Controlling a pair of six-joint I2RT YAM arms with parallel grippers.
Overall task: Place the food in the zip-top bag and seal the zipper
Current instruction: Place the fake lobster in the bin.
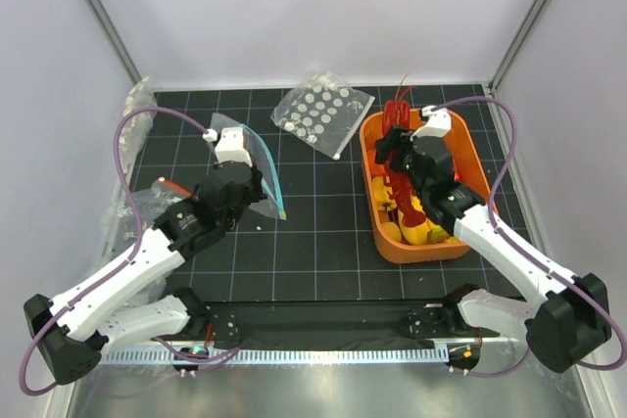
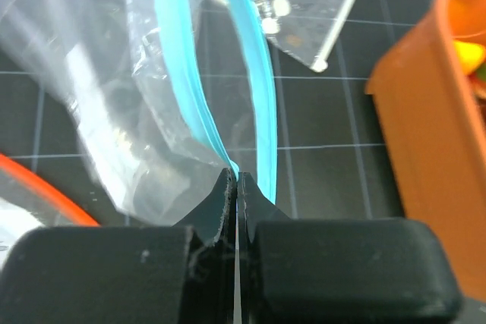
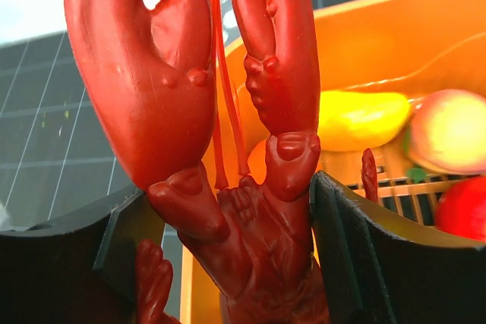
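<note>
My left gripper [image 1: 257, 200] is shut on the end of the light-blue zipper [image 2: 190, 89] of the clear zip-top bag [image 1: 253, 159], which stands up from the mat with its mouth parted; the fingertips [image 2: 225, 187] pinch one strip. My right gripper [image 1: 399, 147] is over the orange basket [image 1: 426, 252] and is shut on a red toy lobster [image 3: 250, 210], claws pointing away from the wrist. Yellow toy food [image 3: 361, 119] lies in the basket behind the lobster, and also shows in the top view [image 1: 423, 232]. Banana bunch and orange cannot be told apart.
A clear bag with white dots [image 1: 321, 115] lies at the back centre. Other clear bags, one with an orange-red strip [image 1: 171, 186], lie at the left. A peach-coloured round piece [image 3: 452, 130] and a red piece [image 3: 465, 206] sit in the basket.
</note>
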